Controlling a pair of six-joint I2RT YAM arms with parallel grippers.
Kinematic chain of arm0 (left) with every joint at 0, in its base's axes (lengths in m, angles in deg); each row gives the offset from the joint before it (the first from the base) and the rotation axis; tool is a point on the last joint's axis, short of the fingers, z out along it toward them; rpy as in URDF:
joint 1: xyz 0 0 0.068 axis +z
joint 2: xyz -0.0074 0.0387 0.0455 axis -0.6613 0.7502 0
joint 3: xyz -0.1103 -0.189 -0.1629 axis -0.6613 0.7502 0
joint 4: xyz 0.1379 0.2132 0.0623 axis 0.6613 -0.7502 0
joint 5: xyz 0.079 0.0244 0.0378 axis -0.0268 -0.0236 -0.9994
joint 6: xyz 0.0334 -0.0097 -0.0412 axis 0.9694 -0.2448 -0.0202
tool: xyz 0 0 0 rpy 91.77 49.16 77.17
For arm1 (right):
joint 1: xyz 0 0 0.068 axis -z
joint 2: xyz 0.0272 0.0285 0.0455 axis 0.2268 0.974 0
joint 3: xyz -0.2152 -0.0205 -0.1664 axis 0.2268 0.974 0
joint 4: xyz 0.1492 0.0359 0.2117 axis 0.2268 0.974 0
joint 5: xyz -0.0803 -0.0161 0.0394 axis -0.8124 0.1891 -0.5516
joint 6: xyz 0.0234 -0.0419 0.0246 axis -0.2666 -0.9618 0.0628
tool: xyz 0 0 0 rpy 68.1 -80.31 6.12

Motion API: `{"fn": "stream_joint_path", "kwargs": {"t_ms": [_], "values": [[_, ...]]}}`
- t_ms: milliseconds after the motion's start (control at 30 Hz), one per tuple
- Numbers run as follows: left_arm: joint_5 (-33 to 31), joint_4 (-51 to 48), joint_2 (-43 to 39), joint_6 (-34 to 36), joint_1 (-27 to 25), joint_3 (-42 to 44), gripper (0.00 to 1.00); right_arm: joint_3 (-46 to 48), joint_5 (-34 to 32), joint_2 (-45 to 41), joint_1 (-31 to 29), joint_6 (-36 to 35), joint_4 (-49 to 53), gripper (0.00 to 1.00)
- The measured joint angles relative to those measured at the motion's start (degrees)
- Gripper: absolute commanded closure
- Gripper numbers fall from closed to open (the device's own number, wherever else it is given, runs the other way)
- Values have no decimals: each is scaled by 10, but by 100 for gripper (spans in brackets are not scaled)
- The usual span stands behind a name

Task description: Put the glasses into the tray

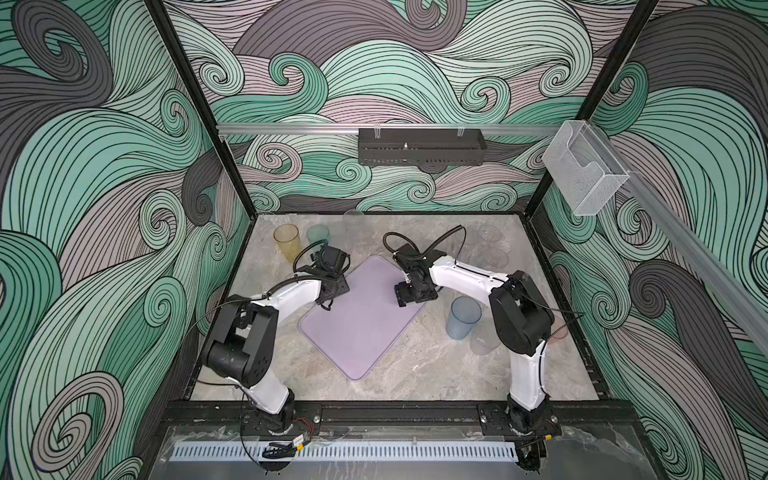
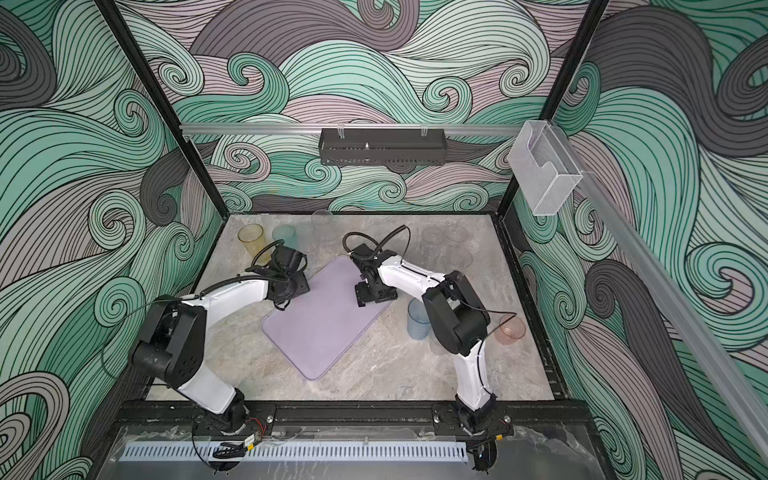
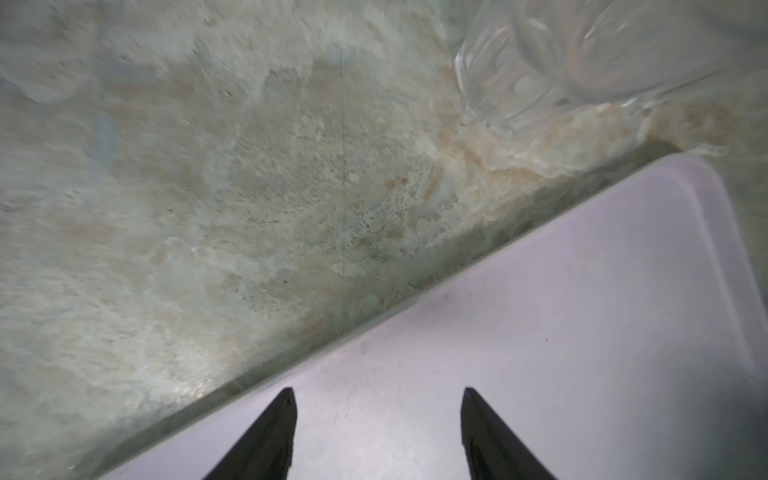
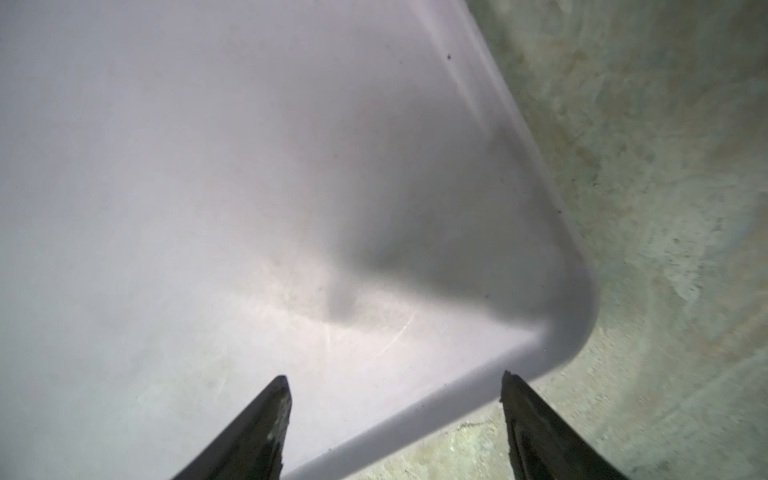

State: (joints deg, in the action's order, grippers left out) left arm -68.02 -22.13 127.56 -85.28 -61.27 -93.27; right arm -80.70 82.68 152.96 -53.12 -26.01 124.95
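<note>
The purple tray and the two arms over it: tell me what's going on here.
Two robot arms are meant to load glasses into the lavender tray, and none is in it yet. The left gripper and the right gripper both hang over edges of the tray, open and empty. The glasses stand on the table around it: an amber tumbler and a teal tumbler at the far left, a blue tumbler beside the right arm.
</note>
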Motion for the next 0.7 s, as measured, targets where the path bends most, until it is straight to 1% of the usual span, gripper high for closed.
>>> {"fn": "stream_joint_path", "kwargs": {"t_ms": [100, 233, 333, 467, 567, 700], "values": [[-10, -26, -88, 3, 0, 24, 32, -28, -7, 3, -2, -11, 6, 19], [-12, -71, -207, -9, 0, 76, 29, -102, -4, 38, 18, -21, 10, 16], [-1, -105, -283, -35, 0, 146, 29, -163, 6, 81, 35, -29, 9, 11], [34, -134, -375, -81, -2, 244, 29, -253, 25, 151, 55, -34, 20, 8], [54, -157, -423, -114, -14, 283, 29, -313, 40, 202, 69, -36, 35, 6], [68, -151, -436, -142, -38, 309, 29, -353, 69, 243, 84, -37, 53, 7]]}}
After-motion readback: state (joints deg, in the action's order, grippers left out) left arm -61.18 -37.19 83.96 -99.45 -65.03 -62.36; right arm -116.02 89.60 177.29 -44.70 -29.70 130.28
